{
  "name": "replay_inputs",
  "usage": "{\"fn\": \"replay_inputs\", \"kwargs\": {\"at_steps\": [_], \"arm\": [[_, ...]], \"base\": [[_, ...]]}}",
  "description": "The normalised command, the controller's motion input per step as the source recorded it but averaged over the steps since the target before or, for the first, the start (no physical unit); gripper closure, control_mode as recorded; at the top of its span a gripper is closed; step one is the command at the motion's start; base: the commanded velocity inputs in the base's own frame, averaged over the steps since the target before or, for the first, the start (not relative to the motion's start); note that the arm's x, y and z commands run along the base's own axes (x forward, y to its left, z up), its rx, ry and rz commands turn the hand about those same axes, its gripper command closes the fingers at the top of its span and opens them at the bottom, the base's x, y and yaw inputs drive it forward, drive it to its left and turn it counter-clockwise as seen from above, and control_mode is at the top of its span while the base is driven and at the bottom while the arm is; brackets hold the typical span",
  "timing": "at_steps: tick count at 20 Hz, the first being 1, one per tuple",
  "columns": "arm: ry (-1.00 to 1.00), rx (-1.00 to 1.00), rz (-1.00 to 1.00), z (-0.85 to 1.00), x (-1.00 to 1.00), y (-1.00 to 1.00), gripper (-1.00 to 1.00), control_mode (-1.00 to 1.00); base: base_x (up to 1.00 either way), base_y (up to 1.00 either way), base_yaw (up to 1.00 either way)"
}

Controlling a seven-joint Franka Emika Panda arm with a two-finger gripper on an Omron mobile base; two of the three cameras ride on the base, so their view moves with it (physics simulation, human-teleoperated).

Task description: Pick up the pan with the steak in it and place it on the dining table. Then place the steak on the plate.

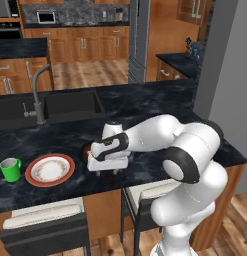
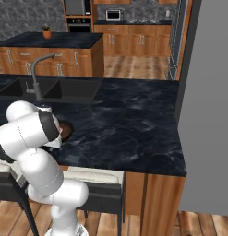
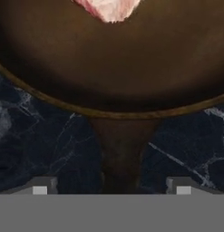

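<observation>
The dark round pan (image 3: 113,68) rests on the black marble dining table (image 1: 145,105), and its short handle (image 3: 122,158) points toward the hand. A pink steak (image 3: 111,8) lies inside it at the top edge of the hand view. My gripper (image 3: 111,189) is open, one fingertip (image 3: 40,189) standing clear on each side of the handle. In the left base view the gripper (image 1: 107,167) hovers low over the pan (image 1: 85,150), just right of the orange-rimmed plate (image 1: 50,170). A sliver of the pan (image 2: 66,129) peeks out behind the arm in the right base view.
A green mug (image 1: 11,169) stands left of the plate. Behind them the sink (image 1: 70,105) and faucet (image 1: 39,95) are set into the table. Stools (image 1: 45,225) are tucked under the near edge. A grey wall (image 1: 230,65) closes off the right side.
</observation>
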Motion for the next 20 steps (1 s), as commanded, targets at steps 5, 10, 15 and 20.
{"fn": "replay_inputs", "kwargs": {"at_steps": [5, 10, 15, 20], "arm": [[-0.04, 0.03, -0.06, 0.50, -0.08, -0.01, -1.00, -1.00], [-0.09, 0.04, -0.04, 0.60, -0.48, -0.13, -1.00, -1.00], [-0.07, 0.01, -0.06, 0.47, -0.29, -0.19, -1.00, -1.00], [0.00, 0.00, -0.10, 0.13, 0.52, -0.13, -1.00, -1.00]], "base": [[0.00, 0.00, 0.00], [0.00, 0.00, 0.00], [0.00, 0.00, 0.00], [0.00, 0.00, 0.00]]}}
